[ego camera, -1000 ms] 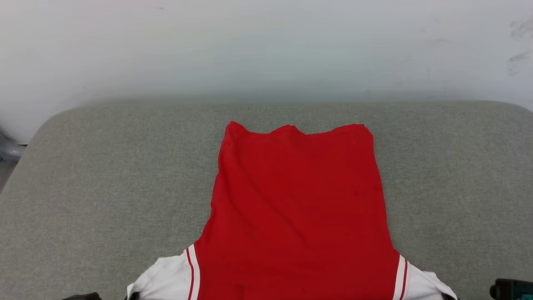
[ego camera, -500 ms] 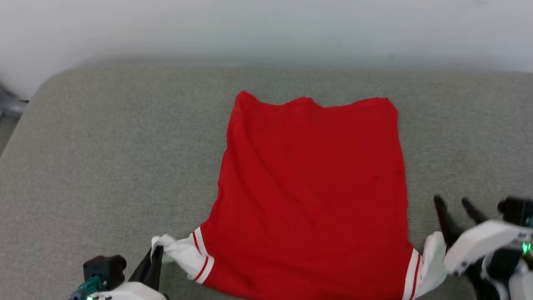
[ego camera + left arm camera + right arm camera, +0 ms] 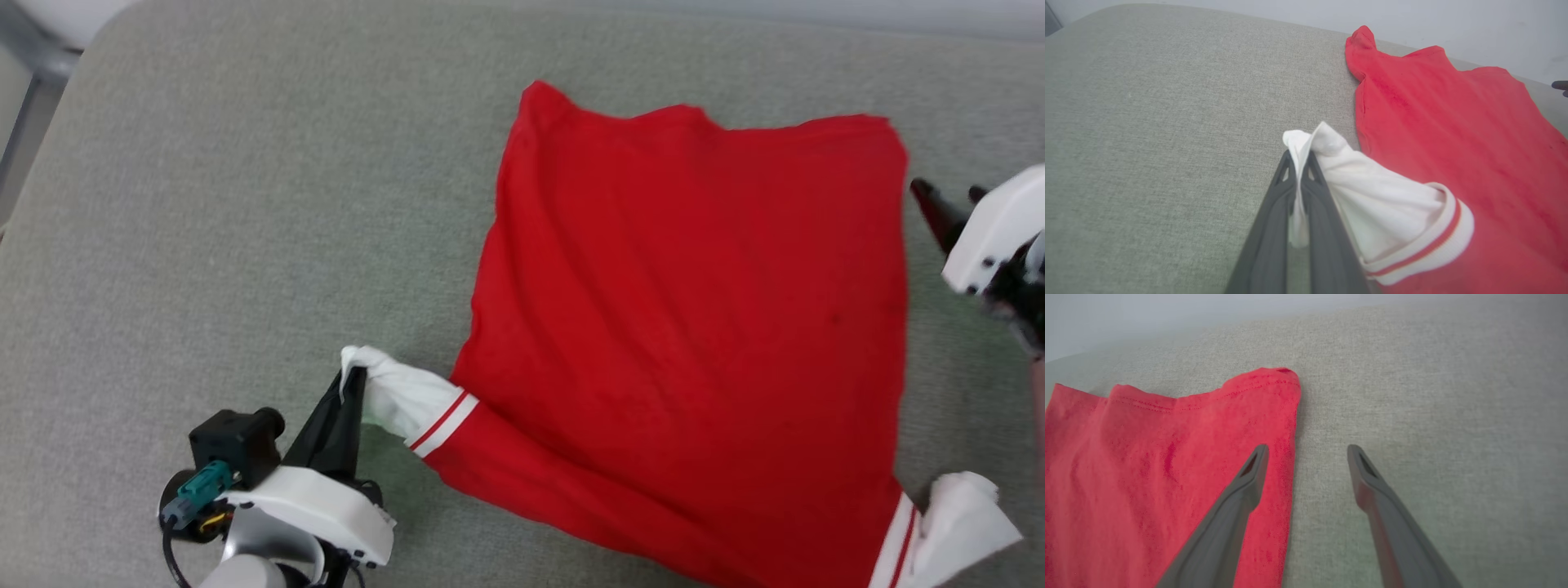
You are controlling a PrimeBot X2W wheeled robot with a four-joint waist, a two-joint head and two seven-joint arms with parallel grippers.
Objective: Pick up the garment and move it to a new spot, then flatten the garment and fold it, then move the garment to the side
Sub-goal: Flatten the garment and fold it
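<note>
The garment (image 3: 694,327) lies spread on the grey cushion with its plain red side up, hem far from me; no letters or number show. My left gripper (image 3: 351,384) is shut on the tip of its white left sleeve (image 3: 400,398), seen close in the left wrist view, where the gripper (image 3: 1299,157) pinches the bunched sleeve (image 3: 1372,200). My right gripper (image 3: 947,194) is open beside the garment's far right corner, holding nothing. In the right wrist view this gripper (image 3: 1306,451) hovers over the red edge (image 3: 1286,428). The right sleeve (image 3: 955,527) lies loose at the lower right.
The grey cushion (image 3: 204,204) carries the garment, with bare fabric to the left. A grey frame part (image 3: 33,73) shows past its upper left corner. A pale wall (image 3: 1453,20) rises behind the cushion's far edge.
The head camera has tilted down and turned. My right gripper has let go of the right sleeve and moved up along the garment's right edge to its far corner. The left gripper keeps hold of the left sleeve.
</note>
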